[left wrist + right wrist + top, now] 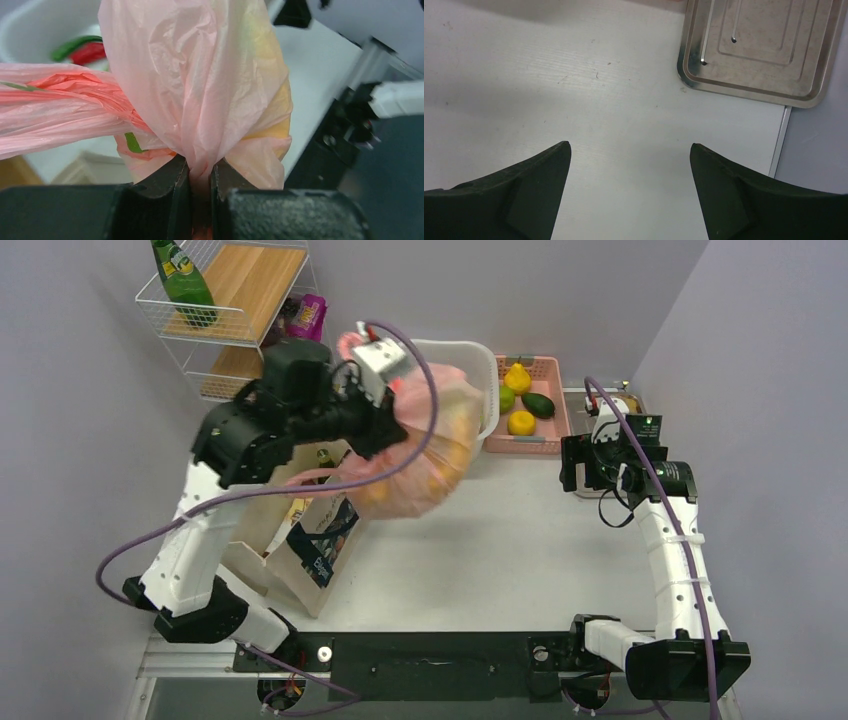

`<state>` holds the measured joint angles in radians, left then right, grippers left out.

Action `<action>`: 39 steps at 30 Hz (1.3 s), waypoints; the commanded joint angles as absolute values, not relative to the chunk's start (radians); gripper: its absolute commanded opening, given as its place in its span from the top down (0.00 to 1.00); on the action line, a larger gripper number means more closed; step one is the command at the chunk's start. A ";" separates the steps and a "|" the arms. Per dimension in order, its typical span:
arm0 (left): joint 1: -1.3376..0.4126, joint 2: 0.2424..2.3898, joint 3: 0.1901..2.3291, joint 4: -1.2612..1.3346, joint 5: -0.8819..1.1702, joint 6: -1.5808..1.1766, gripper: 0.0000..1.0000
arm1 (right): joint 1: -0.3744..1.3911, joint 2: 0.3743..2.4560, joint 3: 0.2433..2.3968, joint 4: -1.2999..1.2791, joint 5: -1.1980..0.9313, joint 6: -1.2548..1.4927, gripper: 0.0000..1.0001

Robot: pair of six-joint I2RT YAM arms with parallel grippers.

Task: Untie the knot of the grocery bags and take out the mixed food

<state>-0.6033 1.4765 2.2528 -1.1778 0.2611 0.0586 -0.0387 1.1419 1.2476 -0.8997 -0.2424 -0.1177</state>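
Observation:
My left gripper (385,432) is shut on a bunch of the thin pink plastic bag (425,455) and holds it off the table, in front of the white basin. In the left wrist view the jaws pinch a fold of the bag (200,75) between them at my left gripper (201,167). A twisted handle strand (65,105) runs off to the left; I cannot make out the knot itself. Yellow and orange food (272,112) shows through the plastic. The beige tote (310,540) stands below left. My right gripper (630,147) is open and empty over bare table.
A white basin (478,365) holding a red pepper (87,52) is behind the bag. A pink basket (545,365) of fruit stands at the back right. A wire shelf (230,290) holds a green bottle (183,280) and a purple packet (308,315). A metal tray (764,50) lies by my right gripper.

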 commanded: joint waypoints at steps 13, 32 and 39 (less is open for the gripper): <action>-0.808 1.503 1.384 -0.700 -0.157 -0.235 1.00 | -0.096 0.998 1.137 -0.900 -0.216 -0.115 0.16; -0.203 1.417 0.958 -0.752 -0.179 0.193 1.00 | -0.098 1.020 1.138 -0.899 -0.247 -0.101 0.16; -0.056 1.386 0.890 -0.741 -0.243 0.623 1.00 | -0.097 1.032 1.147 -0.899 -0.251 -0.097 0.16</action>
